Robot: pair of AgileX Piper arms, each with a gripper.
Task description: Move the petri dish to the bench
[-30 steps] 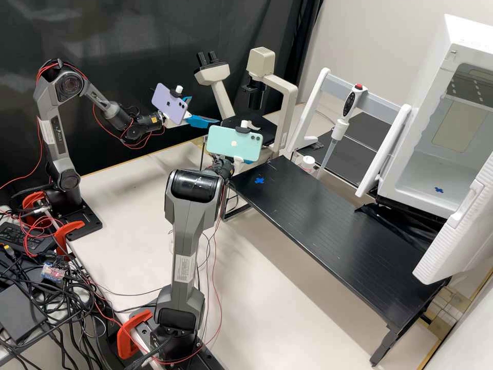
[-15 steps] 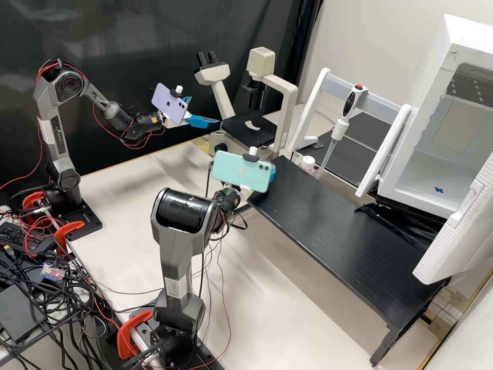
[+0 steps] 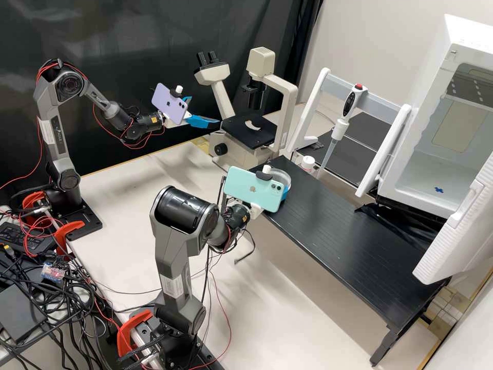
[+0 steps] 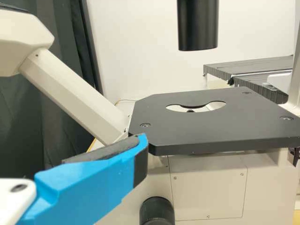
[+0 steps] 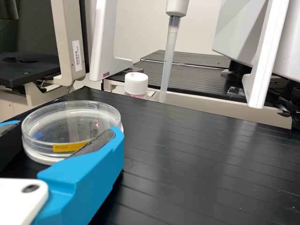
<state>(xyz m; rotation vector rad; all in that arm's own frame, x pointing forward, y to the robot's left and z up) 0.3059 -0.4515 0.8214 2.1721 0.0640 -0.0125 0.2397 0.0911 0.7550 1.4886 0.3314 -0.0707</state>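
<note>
Petri dish (image 5: 70, 123), clear-walled, with a yellow label (image 5: 70, 146) on its side: located at the 10-to-11 o'clock end of the black bench (image 3: 344, 231), dial laid over the bench in the high view. It was level; contact between its base and the bench could not be confirmed.

Right gripper (image 3: 285, 192): clamped on the dish, one blue finger against either side of the wall. Its arm rose from a base at 7 o'clock of the dish (dial now centred on the dish, 12 at the top of the high view) and carried a pale green phone (image 3: 253, 189).

Left gripper (image 3: 203, 110): at 10 to 11 o'clock of the dish, fingers spread apart with nothing between them, near the microscope (image 3: 289, 103). A lavender phone (image 3: 169, 104) was mounted behind it. The left wrist view showed the black microscope stage (image 4: 211, 136) with its curved opening.

Surroundings, same dial: microscope at 11 o'clock; white-capped bottle (image 3: 307, 163) at 2, just beyond the bench edge; pipette (image 3: 353, 100) upright on a white stand (image 3: 377, 105) between 1 and 2; white cabinet (image 3: 465, 38), door open, between 2 and 3.
</note>
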